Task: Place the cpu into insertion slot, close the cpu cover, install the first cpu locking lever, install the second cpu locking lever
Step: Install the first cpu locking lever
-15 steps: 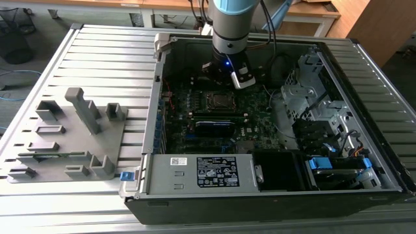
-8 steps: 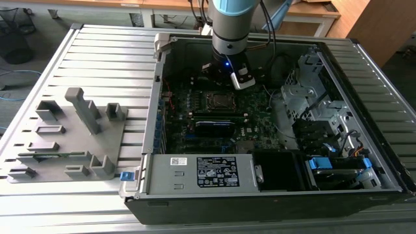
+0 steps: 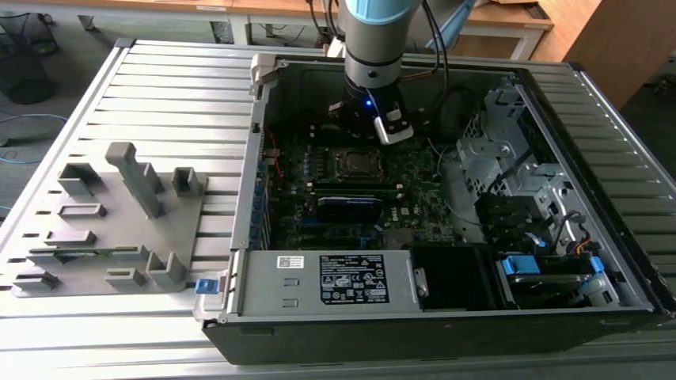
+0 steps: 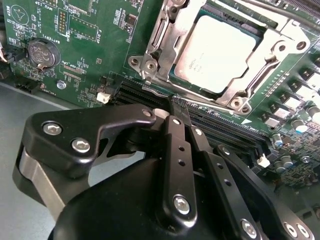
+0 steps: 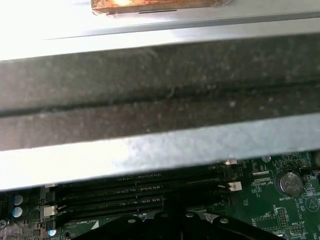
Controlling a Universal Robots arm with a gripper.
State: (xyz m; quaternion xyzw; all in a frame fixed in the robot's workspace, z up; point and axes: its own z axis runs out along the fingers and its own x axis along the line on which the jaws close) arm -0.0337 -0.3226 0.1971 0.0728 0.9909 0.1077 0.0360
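Note:
The cpu (image 4: 220,55), pale silver and square, lies flat in the insertion slot (image 3: 357,162) on the green board. The cpu cover (image 4: 231,98), a silvery frame, lies down around the chip's face. A thin metal lever rod (image 4: 260,72) runs along one side of the frame; whether it is latched I cannot tell. My gripper (image 4: 175,106) hangs just beside the socket over the black memory slots (image 4: 220,125), its two black fingers (image 4: 175,145) pressed together with nothing between them. In the exterior view the gripper (image 3: 392,136) sits just behind the socket.
The open computer case (image 3: 317,317) lies on a slatted table, with its power supply (image 3: 343,279) in front and drive cages (image 3: 507,142) at the exterior view's right. A grey fixture block (image 3: 116,222) stands at the exterior view's left. The case wall (image 5: 160,90) is close by.

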